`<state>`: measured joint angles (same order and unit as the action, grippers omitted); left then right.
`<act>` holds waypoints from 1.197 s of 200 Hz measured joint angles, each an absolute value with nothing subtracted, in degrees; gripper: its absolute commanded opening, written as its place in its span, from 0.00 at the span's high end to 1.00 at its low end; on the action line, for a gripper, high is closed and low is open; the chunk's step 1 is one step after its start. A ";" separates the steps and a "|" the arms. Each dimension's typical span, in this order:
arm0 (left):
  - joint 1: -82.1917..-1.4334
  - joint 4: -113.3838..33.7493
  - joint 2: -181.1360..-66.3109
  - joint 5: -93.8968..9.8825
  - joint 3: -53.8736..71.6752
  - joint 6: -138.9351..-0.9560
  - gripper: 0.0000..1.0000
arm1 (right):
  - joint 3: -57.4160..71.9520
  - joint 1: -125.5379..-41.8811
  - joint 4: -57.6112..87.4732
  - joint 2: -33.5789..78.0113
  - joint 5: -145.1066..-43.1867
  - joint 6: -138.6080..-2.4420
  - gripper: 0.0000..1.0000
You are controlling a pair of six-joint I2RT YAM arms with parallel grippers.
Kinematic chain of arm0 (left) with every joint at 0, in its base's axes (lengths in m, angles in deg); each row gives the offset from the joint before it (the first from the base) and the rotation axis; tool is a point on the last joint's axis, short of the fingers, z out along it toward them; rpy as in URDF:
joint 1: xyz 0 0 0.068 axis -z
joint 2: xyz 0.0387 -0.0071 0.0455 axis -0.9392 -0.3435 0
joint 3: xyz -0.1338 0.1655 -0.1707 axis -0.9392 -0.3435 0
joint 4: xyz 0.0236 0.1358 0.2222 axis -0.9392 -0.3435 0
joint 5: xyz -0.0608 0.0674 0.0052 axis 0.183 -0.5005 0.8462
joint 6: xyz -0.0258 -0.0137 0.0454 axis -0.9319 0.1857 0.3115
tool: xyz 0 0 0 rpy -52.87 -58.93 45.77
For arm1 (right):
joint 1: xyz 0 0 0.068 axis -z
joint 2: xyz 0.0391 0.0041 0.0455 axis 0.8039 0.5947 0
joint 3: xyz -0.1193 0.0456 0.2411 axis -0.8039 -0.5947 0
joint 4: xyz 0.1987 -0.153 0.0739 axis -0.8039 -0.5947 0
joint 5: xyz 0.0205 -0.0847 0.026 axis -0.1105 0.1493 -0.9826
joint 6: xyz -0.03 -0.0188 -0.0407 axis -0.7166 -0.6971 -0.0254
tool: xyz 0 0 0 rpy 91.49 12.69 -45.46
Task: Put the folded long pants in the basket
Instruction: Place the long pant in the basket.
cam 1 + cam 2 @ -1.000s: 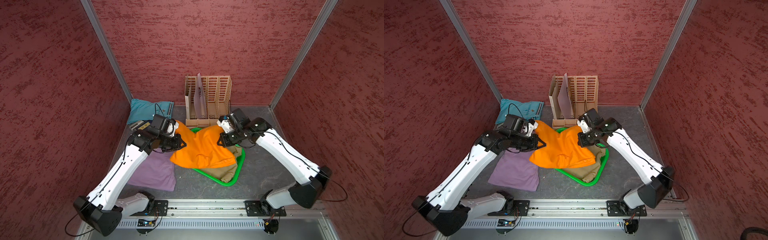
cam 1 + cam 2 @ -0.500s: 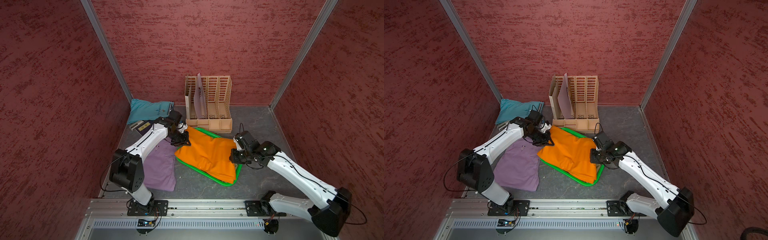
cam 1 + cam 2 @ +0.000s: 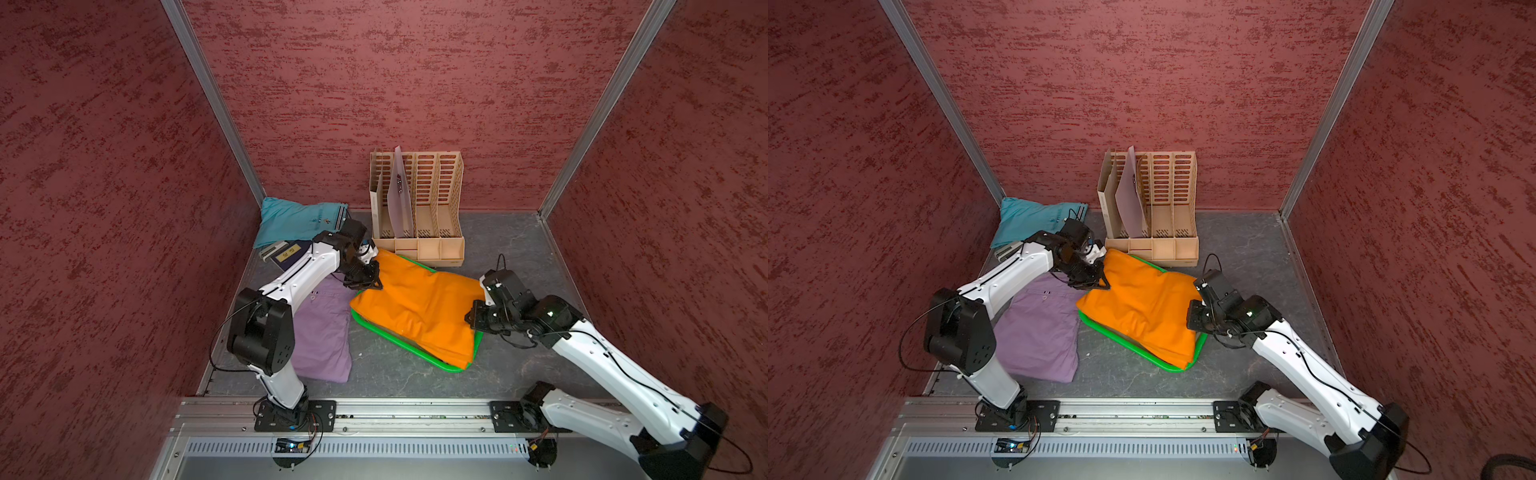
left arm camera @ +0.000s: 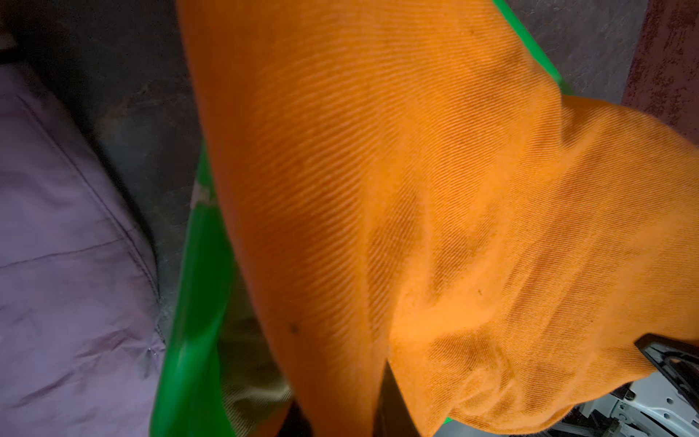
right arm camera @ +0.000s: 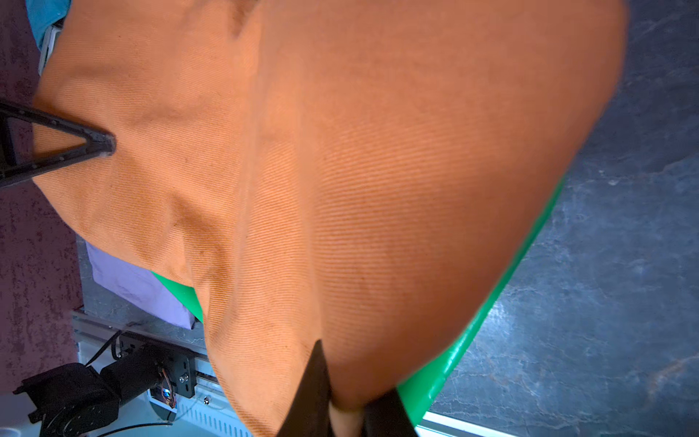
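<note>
Both the left pincer [image 3: 369, 283] and right pincer [image 3: 473, 321] stay clamped on the orange pants [image 3: 415, 305], which have dropped from mid-air onto the green basket [image 3: 397, 344], so letting go looks next; lilac pants [image 3: 324, 336] and turquoise pants [image 3: 295, 220] wait on the bench [image 3: 519, 249] at left

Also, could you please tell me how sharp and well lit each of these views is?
Both top views: evenly lit and sharp throughout. Left wrist view: dim, the orange pants close and soft, the lilac pants in shadow. Right wrist view: brighter, weave visible, though the pants' edge over the basket smears.
</note>
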<state>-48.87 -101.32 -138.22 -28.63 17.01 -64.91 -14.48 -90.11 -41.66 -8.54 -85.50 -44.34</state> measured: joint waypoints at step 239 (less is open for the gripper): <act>-47.98 -109.67 -149.76 -29.51 27.63 -64.19 1.00 | -22.96 -90.11 -40.21 -10.16 -91.01 -39.90 1.00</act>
